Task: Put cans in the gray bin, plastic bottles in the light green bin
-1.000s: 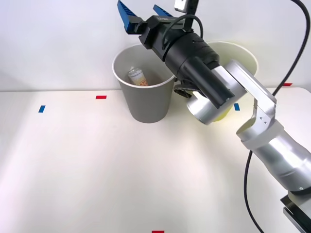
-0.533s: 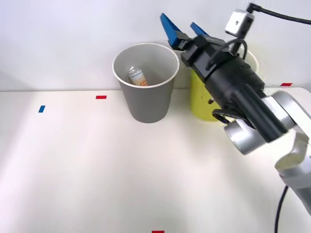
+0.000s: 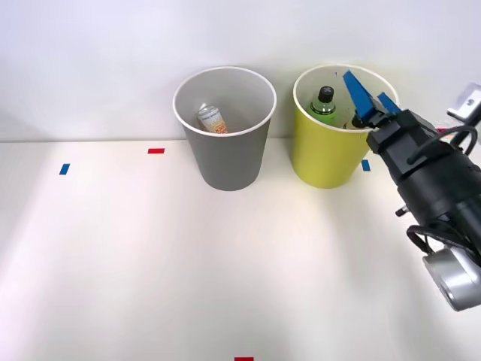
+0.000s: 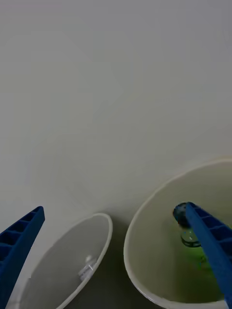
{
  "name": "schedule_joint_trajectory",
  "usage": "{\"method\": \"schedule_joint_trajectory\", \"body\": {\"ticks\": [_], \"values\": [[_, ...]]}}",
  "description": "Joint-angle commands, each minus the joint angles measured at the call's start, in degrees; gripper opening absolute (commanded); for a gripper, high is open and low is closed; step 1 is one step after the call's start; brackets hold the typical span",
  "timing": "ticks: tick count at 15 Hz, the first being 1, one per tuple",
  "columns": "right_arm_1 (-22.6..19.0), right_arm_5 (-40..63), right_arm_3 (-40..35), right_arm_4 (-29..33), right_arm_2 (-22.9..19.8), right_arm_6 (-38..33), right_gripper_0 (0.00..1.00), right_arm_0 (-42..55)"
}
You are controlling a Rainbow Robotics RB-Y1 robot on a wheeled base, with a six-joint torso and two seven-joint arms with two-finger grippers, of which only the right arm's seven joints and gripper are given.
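The gray bin [image 3: 225, 154] stands at the back of the table with the orange and white can [image 3: 213, 119] lying inside it. To its right stands the light green bin [image 3: 325, 154], and a green plastic bottle [image 3: 324, 104] with a black cap rests inside against the wall. My right gripper [image 3: 370, 96] hovers open and empty over that bin's right rim. The wrist view looks down on both rims, the gray bin [image 4: 72, 263] and the light green bin [image 4: 159, 270], with the green bottle [image 4: 186, 227] partly behind one blue finger [image 4: 210, 246].
Small red [image 3: 155, 150] and blue [image 3: 65, 168] tape marks dot the white table [image 3: 188, 271]. A white wall rises just behind the bins. My right arm [image 3: 440, 203] fills the right side of the front view.
My right arm swung from over the gray bin to the right and drew back, uncovering the light green bin. The gripper stayed open. The can has not moved.
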Motion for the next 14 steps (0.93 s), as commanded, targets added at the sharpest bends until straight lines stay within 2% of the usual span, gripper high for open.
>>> {"method": "schedule_joint_trajectory", "body": {"ticks": [1, 5, 7, 9, 10, 14], "values": [[7.23, -1.76, 0.03, 3.87, -2.54, 0.29, 1.0, 5.0], [14.08, -1.58, 0.03, 7.74, -4.82, 0.56, 1.0, 12.12], [15.49, -1.58, 0.03, 12.48, -4.91, 0.82, 1.0, 16.77], [17.86, -4.13, 0.03, 22.06, -4.91, 1.0, 1.0, 23.01], [19.09, -6.24, 0.03, 23.82, -5.09, 1.0, 1.0, 25.65], [20.85, -13.8, 0.03, 24.26, -5.61, 2.4, 1.0, 32.77]]}}
